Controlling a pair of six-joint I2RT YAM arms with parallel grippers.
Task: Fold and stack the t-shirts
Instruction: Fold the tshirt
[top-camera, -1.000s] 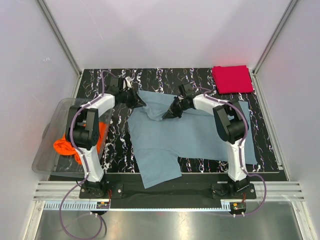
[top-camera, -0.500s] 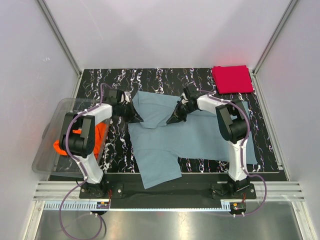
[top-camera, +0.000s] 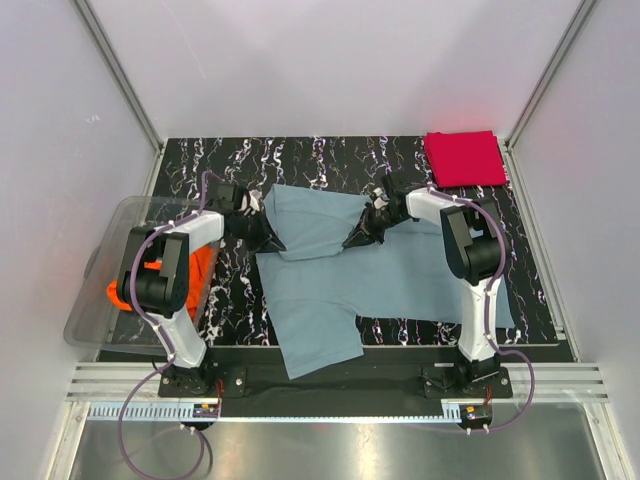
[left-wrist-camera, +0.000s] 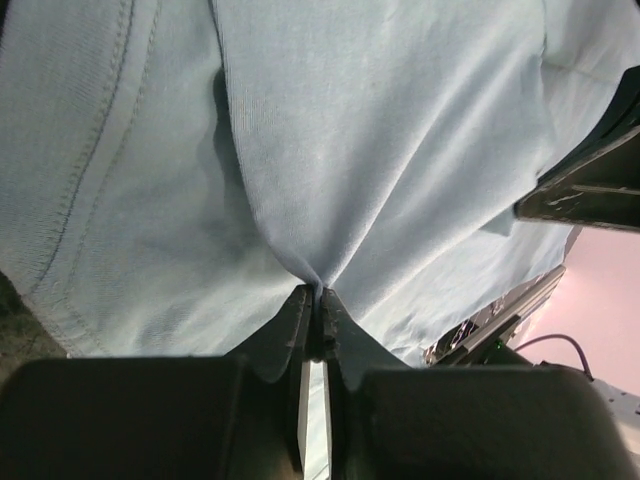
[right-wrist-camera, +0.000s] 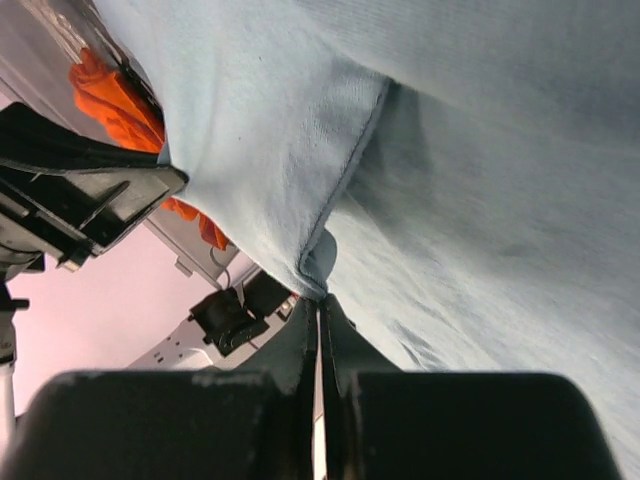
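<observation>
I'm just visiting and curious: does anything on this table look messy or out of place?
Nothing damaged or spilled. The orange t-shirt lies crumpled in the clear bin at the left, unlike the neatly folded red t-shirt in the far right corner. The grey-blue t-shirt sprawls crooked, half folded.

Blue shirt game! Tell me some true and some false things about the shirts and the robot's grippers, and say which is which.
1. The left gripper and the right gripper both pinch the blue shirt. True.
2. The red shirt lies folded at the far right corner. True.
3. The orange shirt is folded on top of the red shirt. False: it is bunched up in the bin on the left.
4. The blue shirt is folded up small. False: it lies mostly spread out.
</observation>
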